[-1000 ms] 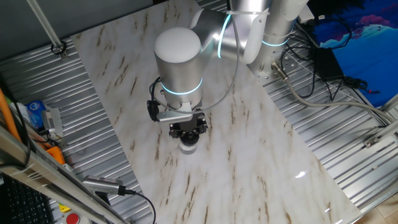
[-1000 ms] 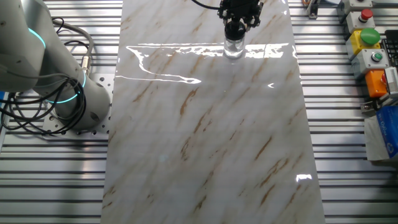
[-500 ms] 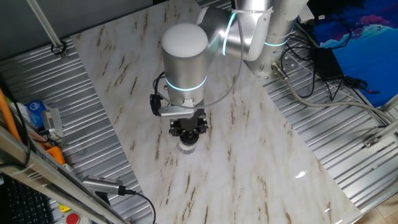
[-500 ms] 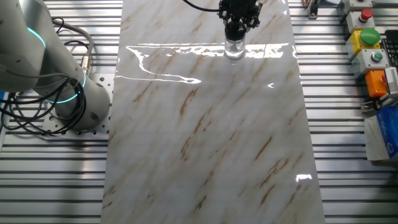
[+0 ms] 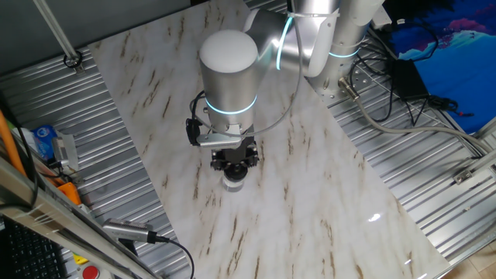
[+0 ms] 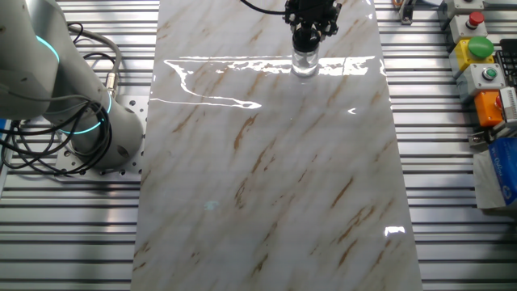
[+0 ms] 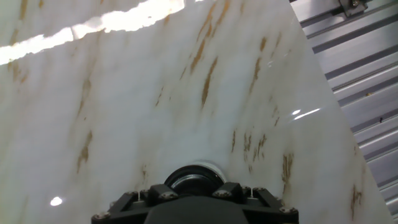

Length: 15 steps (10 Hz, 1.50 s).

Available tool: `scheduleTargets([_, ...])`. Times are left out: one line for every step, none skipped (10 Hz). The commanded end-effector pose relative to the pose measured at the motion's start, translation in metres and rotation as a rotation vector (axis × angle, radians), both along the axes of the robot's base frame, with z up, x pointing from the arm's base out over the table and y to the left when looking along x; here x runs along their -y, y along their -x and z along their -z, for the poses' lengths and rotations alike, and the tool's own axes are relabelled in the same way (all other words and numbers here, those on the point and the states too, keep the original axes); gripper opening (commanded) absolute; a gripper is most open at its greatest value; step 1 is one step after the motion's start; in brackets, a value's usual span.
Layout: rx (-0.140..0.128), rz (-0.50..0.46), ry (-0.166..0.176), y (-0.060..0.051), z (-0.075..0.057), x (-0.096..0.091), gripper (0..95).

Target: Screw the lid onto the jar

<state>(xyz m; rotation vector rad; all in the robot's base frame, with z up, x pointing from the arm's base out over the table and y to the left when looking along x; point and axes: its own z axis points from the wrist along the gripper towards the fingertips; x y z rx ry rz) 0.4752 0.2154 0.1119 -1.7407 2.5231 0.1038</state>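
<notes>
Your marbled table [image 6: 266,178] sits between ribbed metal decking. Jar [image 6: 304,63] stands upright near one end. Pincer [image 5: 234,164] directly over the lid [image 7: 193,180]; whether it's clamped, can't tell.

The gripper [image 5: 235,164] shows plainly below the arm's wrist, above the jar [image 5: 234,181]; how the jaws stand cannot be told. The lid [image 7: 192,180] is half hidden behind the gripper body at the hand view's bottom edge.
</notes>
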Motion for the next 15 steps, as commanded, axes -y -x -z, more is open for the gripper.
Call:
scheduleTargets([-0.002, -0.013, 0.002, -0.0008, 0.0081, -0.0008, 19.0])
scheduleTargets([-0.003, -0.020, 0.003, -0.0008, 0.0081, -0.0008, 19.0])
scheduleTargets([-0.004, -0.024, 0.002, -0.0008, 0.0081, -0.0008, 19.0])
scheduleTargets([-0.003, -0.030, 0.003, -0.0008, 0.0081, -0.0008, 19.0])
scheduleTargets([-0.002, -0.039, 0.002, -0.0008, 0.0081, -0.0008, 38.0])
scheduleTargets([-0.001, -0.047, 0.000, -0.0008, 0.0081, -0.0008, 38.0])
scheduleTargets([0.001, -0.056, -0.002, -0.0009, 0.0081, -0.0008, 38.0])
scheduleTargets([0.001, -0.062, -0.003, -0.0009, 0.0081, -0.0008, 57.0])
scheduleTargets([0.003, -0.071, -0.003, -0.0009, 0.0081, -0.0008, 57.0])
scheduleTargets([0.006, -0.075, -0.002, -0.0009, 0.0081, -0.0008, 57.0])
scheduleTargets([0.006, -0.078, -0.001, -0.0009, 0.0081, -0.0008, 57.0])
scheduleTargets([0.006, -0.080, -0.001, -0.0009, 0.0081, -0.0008, 57.0])
scheduleTargets([0.006, -0.083, -0.001, -0.0009, 0.0081, -0.0008, 57.0])
scheduleTargets([0.007, -0.087, -0.001, -0.0010, 0.0080, -0.0008, 57.0])
scheduleTargets([0.007, -0.092, -0.002, -0.0011, 0.0079, -0.0008, 76.0])
